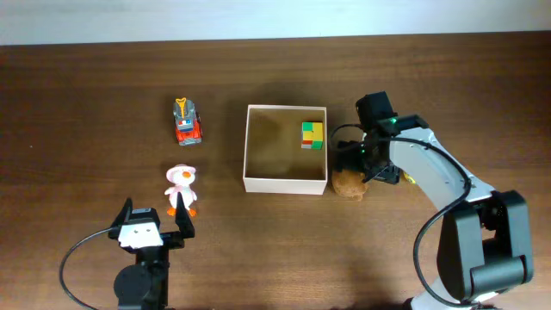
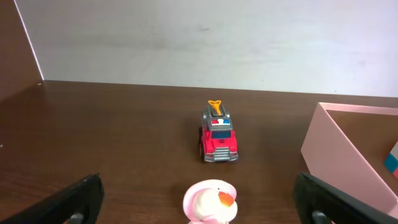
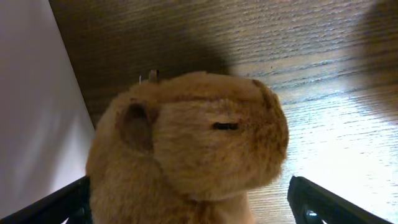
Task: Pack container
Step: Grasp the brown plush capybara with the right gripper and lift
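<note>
Spreading across the view was a brown wooden table point(image 1: 86, 103), its far edge at 12 o'clock, with bare wood around every toy. The left gripper point(image 1: 156, 217) sat at 7 o'clock, jaws wide and empty, facing a pink-hatted duck toy point(image 1: 181, 186) with a red fire truck point(image 1: 187, 121) beyond. The right arm point(image 1: 435, 176) reached in from 4 o'clock, the right gripper point(image 1: 355, 165) released, jaws wide either side of a brown plush animal point(image 1: 349, 183) just beside the container's near right corner. The container point(image 1: 284, 183) sat central, holding one green-and-yellow block point(image 1: 312, 135) at its 2 o'clock corner
</note>
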{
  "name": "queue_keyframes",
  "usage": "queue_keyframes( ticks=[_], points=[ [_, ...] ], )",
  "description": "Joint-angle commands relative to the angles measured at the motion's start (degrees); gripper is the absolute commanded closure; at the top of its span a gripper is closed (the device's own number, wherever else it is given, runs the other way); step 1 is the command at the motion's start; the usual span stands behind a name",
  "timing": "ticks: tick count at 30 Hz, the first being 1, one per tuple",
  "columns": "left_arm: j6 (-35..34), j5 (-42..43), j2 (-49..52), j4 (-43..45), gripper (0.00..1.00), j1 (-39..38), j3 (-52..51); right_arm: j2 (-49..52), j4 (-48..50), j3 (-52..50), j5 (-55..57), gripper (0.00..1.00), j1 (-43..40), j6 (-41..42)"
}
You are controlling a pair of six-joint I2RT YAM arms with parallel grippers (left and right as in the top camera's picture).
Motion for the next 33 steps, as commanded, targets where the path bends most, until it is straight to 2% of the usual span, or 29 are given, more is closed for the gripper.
queue_keyframes(
  ticks=[1, 3, 7, 12, 16, 22, 27, 33],
  points=[
    [1.11, 0.59, -0.46, 0.13, 0.01, 0.28, -0.33, 0.26, 0.42, -0.92, -0.09, 0.01, 0.26, 0.33],
    [1.11, 0.59, -0.46, 0.13, 0.01, 0.28, -0.33, 0.26, 0.66, -1.4, -0.09, 0.0, 0.26, 0.33],
    [1.11, 0.59, -0.46, 0.13, 0.01, 0.28, -0.33, 0.31, 1.55, -2.51, -0.07, 0.09, 0.26, 0.33],
    [1.11, 0.59, -0.46, 0.13, 0.01, 0.28, -0.33, 0.31, 1.7, -2.58, -0.09, 0.23, 0.26, 0.33],
    [1.11, 0.59, -0.46, 0.13, 0.01, 0.28, -0.33, 0.31, 1.7, -2.56, -0.09, 0.43, 0.26, 0.31],
    [1.11, 0.59, -0.46, 0.13, 0.01, 0.28, -0.33, 0.26, 1.31, -1.95, -0.07, 0.53, 0.24, 0.28],
    [1.11, 0.59, -0.46, 0.13, 0.01, 0.28, -0.33, 0.11, -1.11, 1.33, -0.04, 0.56, 0.24, -1.27],
    [1.11, 0.59, -0.46, 0.13, 0.01, 0.28, -0.33, -0.09, -7.87, 10.08, 1.05, 0.56, 0.26, -3.02]
  ],
)
